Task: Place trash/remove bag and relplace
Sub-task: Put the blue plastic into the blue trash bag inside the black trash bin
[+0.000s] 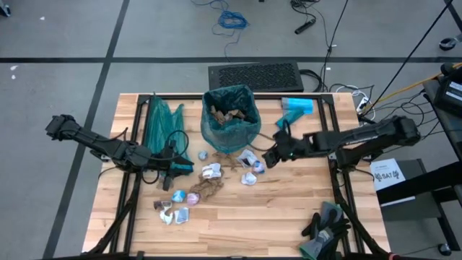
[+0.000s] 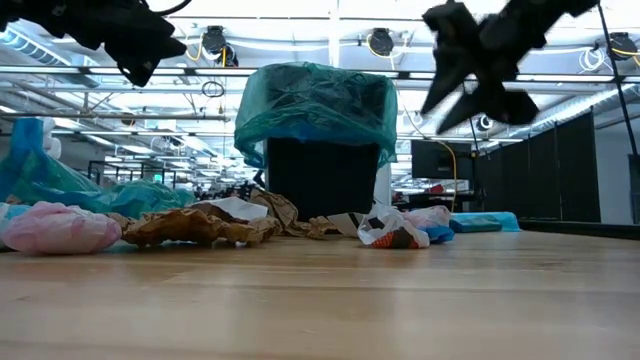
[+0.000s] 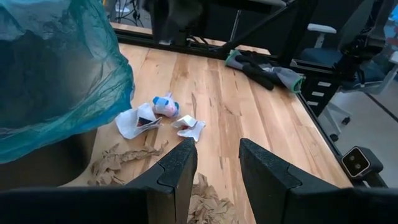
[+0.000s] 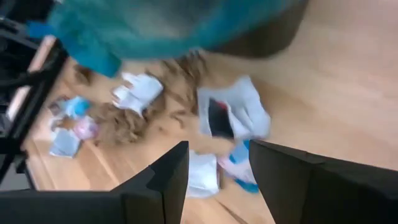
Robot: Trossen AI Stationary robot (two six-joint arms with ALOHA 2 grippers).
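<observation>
The black bin (image 1: 231, 115), lined with a teal bag (image 2: 318, 105), stands at the table's middle far side with brown scraps (image 1: 229, 112) inside. Trash lies on the wood in front of it: a white wrapper (image 1: 211, 171), crumpled brown paper (image 1: 206, 188), white and blue wrappers (image 1: 250, 160) and a pink scrap (image 2: 60, 228). My left gripper (image 1: 184, 167) (image 3: 217, 152) hovers open left of the pile. My right gripper (image 1: 268, 157) (image 4: 217, 155) is open, above the white wrapper (image 4: 233, 115) to the bin's right, and hangs well clear of the table (image 2: 470, 75).
A loose teal bag (image 1: 160, 119) lies at the far left of the table. A light-blue pack (image 1: 297, 106) sits right of the bin. Dark gloves (image 1: 325, 224) rest at the near right corner. More small wrappers (image 1: 172, 211) lie near left. A keyboard (image 1: 256, 74) lies behind the table.
</observation>
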